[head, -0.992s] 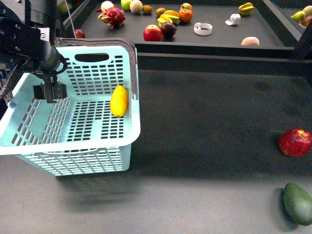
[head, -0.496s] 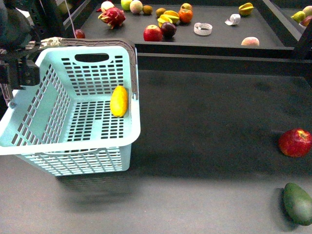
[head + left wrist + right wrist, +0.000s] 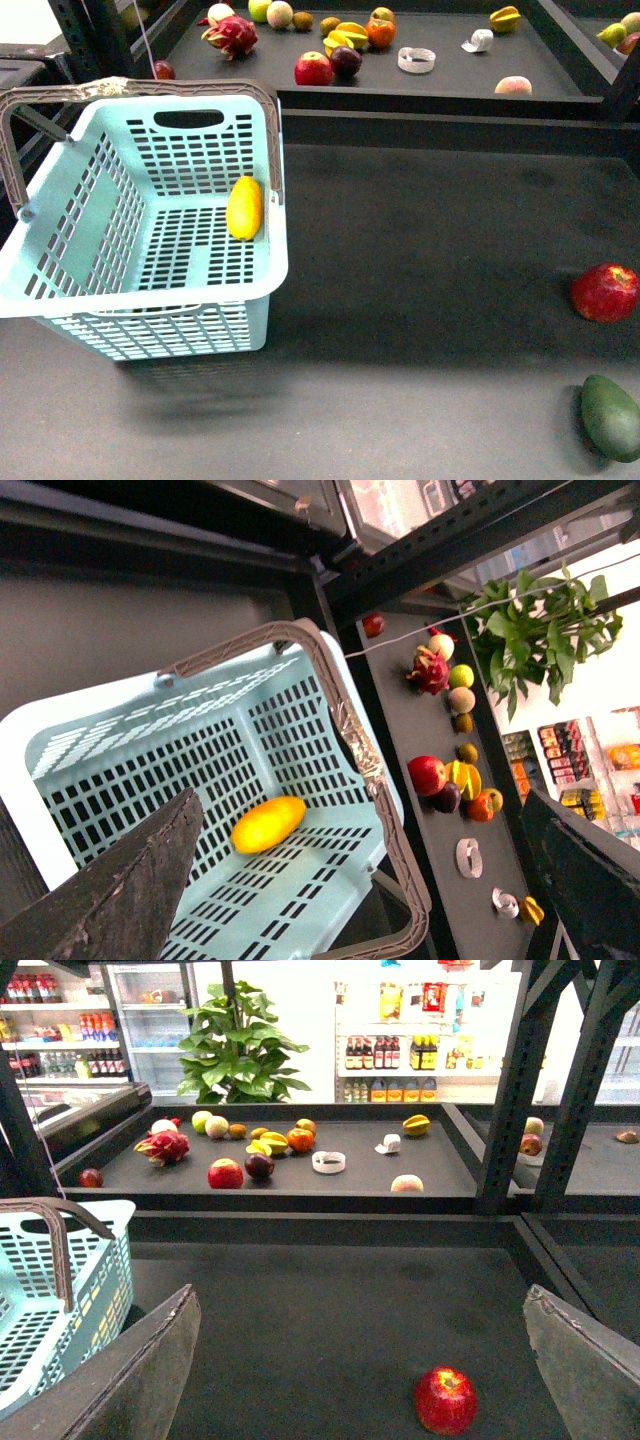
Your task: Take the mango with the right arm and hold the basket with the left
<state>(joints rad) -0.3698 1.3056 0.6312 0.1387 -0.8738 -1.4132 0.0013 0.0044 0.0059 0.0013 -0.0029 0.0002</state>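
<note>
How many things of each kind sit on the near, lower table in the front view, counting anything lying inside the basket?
Turquoise basket: 1
Mango, lying in the basket: 1
Red apple: 1
Dark green oval fruit: 1
Total: 4

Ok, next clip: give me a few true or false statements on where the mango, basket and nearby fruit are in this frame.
1. The mango lies inside the basket. True.
2. The left gripper is clamped on a basket handle. False: it has drawn away from the basket, open and empty.
3. A red apple sits on the dark table, outside the basket. True.
4. The green fruit is in the basket beside the mango. False: it lies on the table near the apple.
5. The right gripper holds the mango. False: it is open and empty.
</note>
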